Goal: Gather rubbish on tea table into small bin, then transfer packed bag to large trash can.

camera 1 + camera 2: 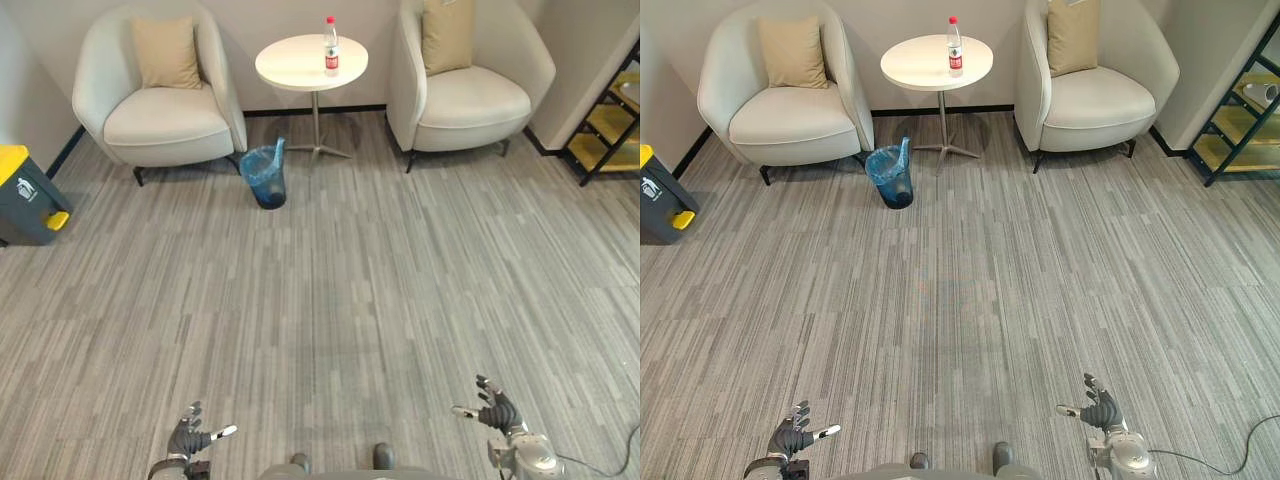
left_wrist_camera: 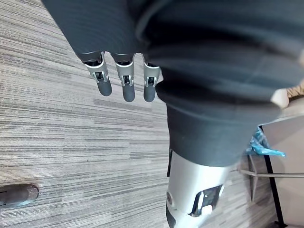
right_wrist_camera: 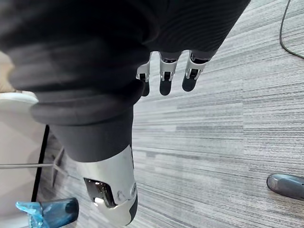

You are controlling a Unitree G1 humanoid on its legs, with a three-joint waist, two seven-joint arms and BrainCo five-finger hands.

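A plastic bottle with a red cap and label stands upright on the round white tea table at the far end of the room. A small bin lined with a blue bag sits on the carpet by the table's foot. The large grey trash can with a yellow lid is at the far left. My left hand hangs low at the bottom left, fingers straight and holding nothing. My right hand is low at the bottom right, fingers straight and also holding nothing. Both hands are far from the table.
Two cream armchairs with tan cushions flank the table. A black and yellow shelf stands at the right wall. Wide grey carpet lies between me and the table.
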